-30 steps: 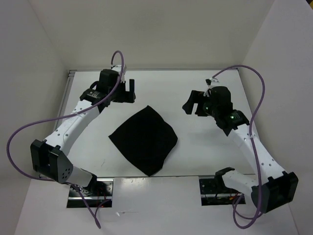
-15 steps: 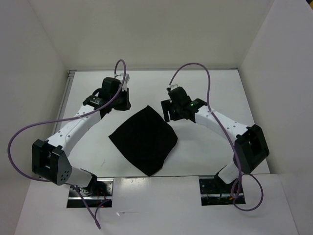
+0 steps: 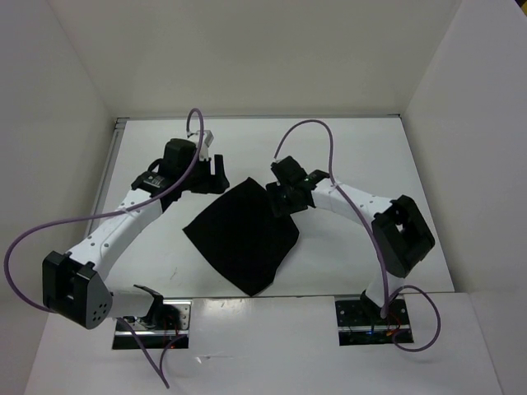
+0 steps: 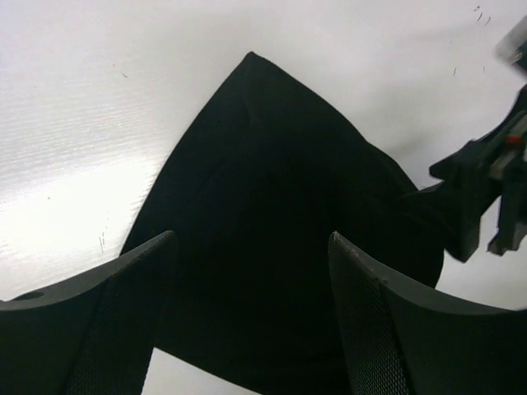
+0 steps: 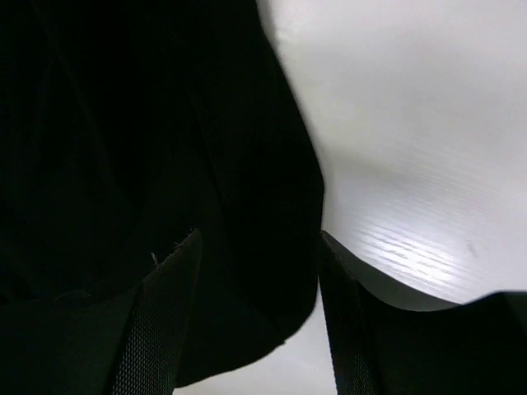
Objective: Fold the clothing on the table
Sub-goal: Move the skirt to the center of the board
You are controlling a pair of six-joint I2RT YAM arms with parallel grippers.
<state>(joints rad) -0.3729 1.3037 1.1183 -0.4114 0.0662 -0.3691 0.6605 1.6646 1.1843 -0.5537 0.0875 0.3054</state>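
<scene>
Lying flat near the middle of the white table (image 3: 346, 148), black cloth (image 3: 243, 239) turned cornerwise, left gripper (image 3: 218, 169) just beside its far corner, jaws wide apart, holding nothing, right gripper (image 3: 280, 202) low over its far right edge, jaws apart, contact with fabric not discernible.

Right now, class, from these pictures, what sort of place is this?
Probably a robotics test cell, not a home: a smooth white tabletop boxed in by plain white walls, two cabled white robot arms, one black square cloth.
</scene>
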